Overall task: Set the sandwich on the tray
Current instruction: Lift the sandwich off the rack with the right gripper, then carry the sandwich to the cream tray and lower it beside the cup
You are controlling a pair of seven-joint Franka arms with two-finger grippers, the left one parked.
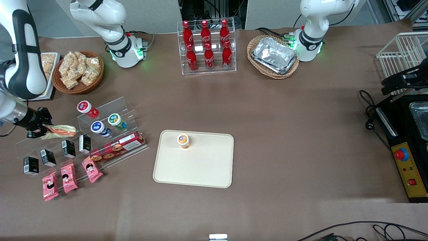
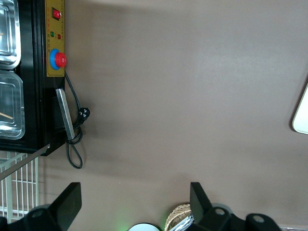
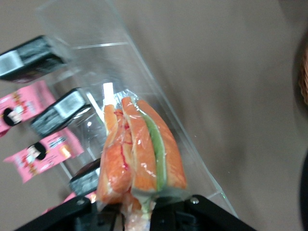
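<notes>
My gripper, at the front view's left edge above the clear acrylic shelf, is clamped on the plastic-wrapped orange-and-green sandwich, so the carry to the cream rectangular tray at frame centre remains.

Looks like a robotics lab dressed up as a snack shop: brown-covered counter, cola bottles in a clear rack, loose cables, emergency-stop box.

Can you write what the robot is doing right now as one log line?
gripper: shut on sandwich, above clear shelf | tray: holds one small jar | step: carry sandwich to tray
</notes>
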